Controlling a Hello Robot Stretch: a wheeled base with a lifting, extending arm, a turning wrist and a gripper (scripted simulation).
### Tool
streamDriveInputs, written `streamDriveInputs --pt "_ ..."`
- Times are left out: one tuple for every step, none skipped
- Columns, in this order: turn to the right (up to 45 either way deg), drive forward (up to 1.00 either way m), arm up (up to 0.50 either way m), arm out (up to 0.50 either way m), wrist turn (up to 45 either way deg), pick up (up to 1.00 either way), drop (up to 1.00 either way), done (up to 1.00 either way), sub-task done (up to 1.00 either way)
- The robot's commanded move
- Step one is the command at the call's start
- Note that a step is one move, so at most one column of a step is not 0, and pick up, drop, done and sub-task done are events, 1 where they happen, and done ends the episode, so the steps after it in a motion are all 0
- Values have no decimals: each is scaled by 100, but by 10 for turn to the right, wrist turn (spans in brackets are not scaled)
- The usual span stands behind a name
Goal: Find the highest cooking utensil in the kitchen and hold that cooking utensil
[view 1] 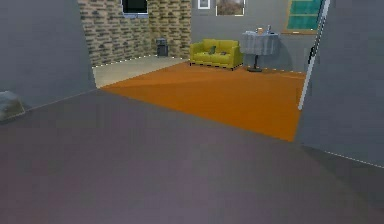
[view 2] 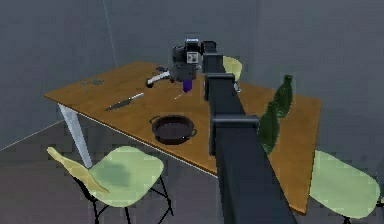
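In the arm side view my arm [view 2: 235, 140] reaches out over a wooden table [view 2: 110, 95]. My gripper [view 2: 183, 76] is above the far part of the tabletop. A small purple thing [view 2: 185, 89] shows right under it, and a silvery gripper finger is just to its left. With the table behind it, I cannot tell whether the gripper holds anything. A thin knife-like utensil [view 2: 125, 101] lies further left. A dark round pan [view 2: 173, 129] sits near the table's front edge.
Two green bottles [view 2: 284, 96] stand on the table right of the arm. Pale green chairs [view 2: 125, 172] ring the table. In the forward view a grey floor leads between grey walls to an orange carpet [view 1: 215, 90], a yellow sofa [view 1: 217, 52] and a small covered table [view 1: 260, 44].
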Motion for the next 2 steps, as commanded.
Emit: streamDriveInputs --pt "0 0 -22 0 0 0 0 0 0" --pt "0 0 0 0 0 100 0 0 0"
